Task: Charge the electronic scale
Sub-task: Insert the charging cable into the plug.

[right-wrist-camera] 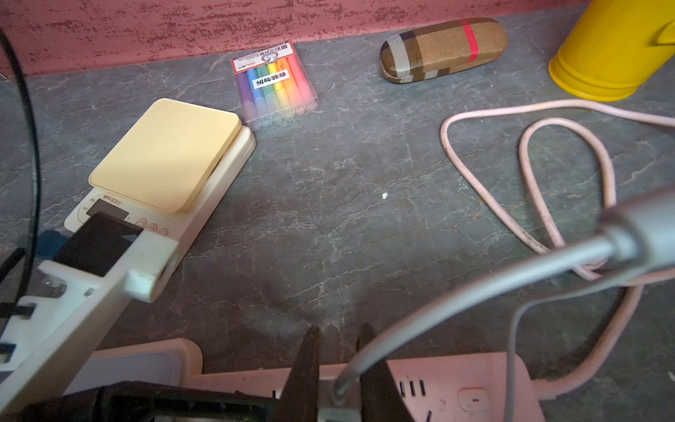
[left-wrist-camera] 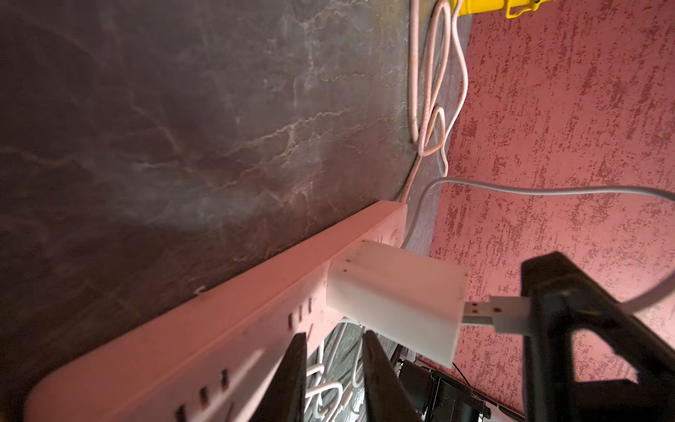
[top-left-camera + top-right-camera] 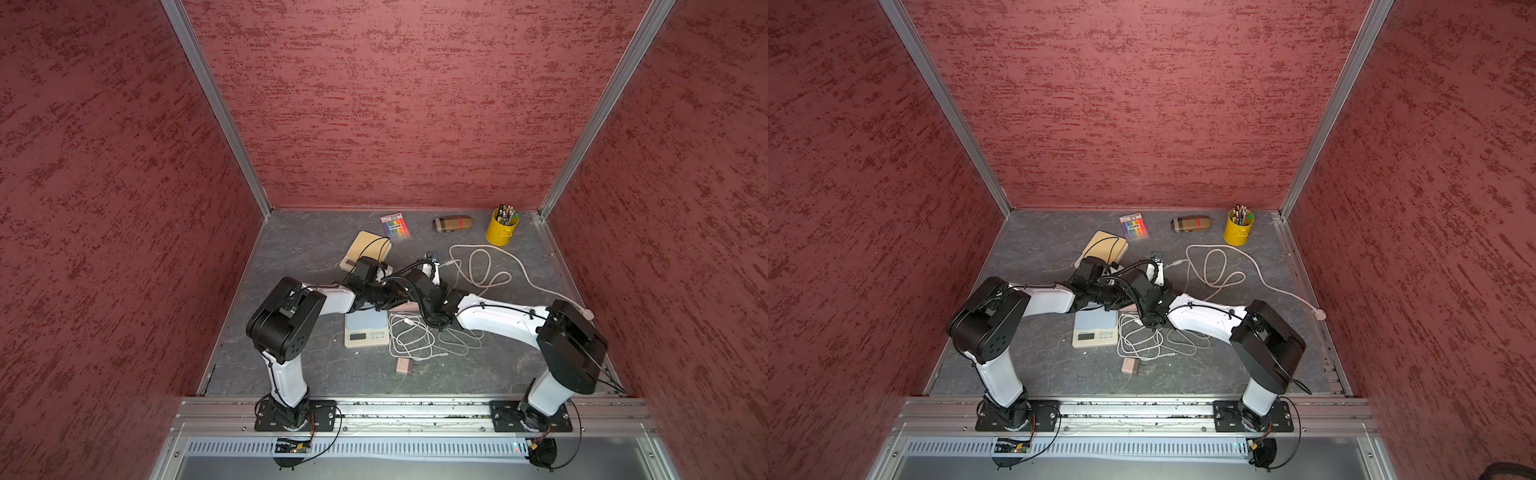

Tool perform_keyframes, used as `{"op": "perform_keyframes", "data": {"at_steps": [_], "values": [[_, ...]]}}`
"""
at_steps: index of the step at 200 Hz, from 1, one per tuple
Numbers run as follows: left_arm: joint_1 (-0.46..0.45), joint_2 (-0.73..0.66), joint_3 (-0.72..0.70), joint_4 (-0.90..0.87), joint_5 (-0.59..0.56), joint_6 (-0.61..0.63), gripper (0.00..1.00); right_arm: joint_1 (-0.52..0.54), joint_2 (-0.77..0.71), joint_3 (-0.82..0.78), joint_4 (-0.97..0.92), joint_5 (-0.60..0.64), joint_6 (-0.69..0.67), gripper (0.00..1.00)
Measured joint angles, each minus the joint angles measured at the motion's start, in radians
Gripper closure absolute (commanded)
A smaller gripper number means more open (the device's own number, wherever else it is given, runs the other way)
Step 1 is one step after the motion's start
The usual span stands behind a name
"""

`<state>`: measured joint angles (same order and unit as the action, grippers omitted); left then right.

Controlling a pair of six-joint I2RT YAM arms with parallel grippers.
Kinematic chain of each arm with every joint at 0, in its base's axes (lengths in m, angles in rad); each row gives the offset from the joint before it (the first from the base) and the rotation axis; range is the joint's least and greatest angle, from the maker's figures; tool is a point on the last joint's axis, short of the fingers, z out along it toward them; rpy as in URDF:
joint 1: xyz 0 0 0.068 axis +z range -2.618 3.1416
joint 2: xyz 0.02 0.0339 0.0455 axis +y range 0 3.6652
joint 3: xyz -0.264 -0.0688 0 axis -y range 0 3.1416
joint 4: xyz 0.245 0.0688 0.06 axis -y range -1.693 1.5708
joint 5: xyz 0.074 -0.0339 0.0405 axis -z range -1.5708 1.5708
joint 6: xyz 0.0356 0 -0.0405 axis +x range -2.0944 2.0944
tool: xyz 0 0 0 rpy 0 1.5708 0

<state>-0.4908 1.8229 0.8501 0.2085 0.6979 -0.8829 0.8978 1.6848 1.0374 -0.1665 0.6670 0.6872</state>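
Two electronic scales are in both top views: a blue-topped scale [image 3: 366,330] near the front and a yellow-topped scale [image 1: 164,153] further back. Between them lies a pink power strip [image 2: 204,329] with a white charger block [image 2: 394,303] plugged into it. My right gripper [image 1: 339,329] is shut on the white USB plug [image 2: 507,314] of a grey-white cable [image 1: 475,285], and the plug's metal tip is at the block's port. My left gripper [image 2: 334,334] sits at the strip's edge beside the block. Its jaws stand slightly apart, and only loose cable shows through the gap.
A coil of white cable [image 3: 415,336] and a loose pink adapter [image 3: 403,365] lie right of the blue-topped scale. The strip's pink cord [image 3: 482,266] loops toward the right wall. A marker pack [image 3: 395,224], a plaid case [image 3: 452,223] and a yellow pencil pot [image 3: 502,226] line the back.
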Motion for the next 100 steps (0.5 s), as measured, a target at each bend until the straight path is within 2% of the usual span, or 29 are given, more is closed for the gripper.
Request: {"op": "perform_keyframes", "data": {"at_steps": [100], "values": [[0.013,0.013,0.000,0.015,0.010,-0.041,0.76,0.010,-0.046,-0.163,0.270,-0.011,-0.098,1.00]]}}
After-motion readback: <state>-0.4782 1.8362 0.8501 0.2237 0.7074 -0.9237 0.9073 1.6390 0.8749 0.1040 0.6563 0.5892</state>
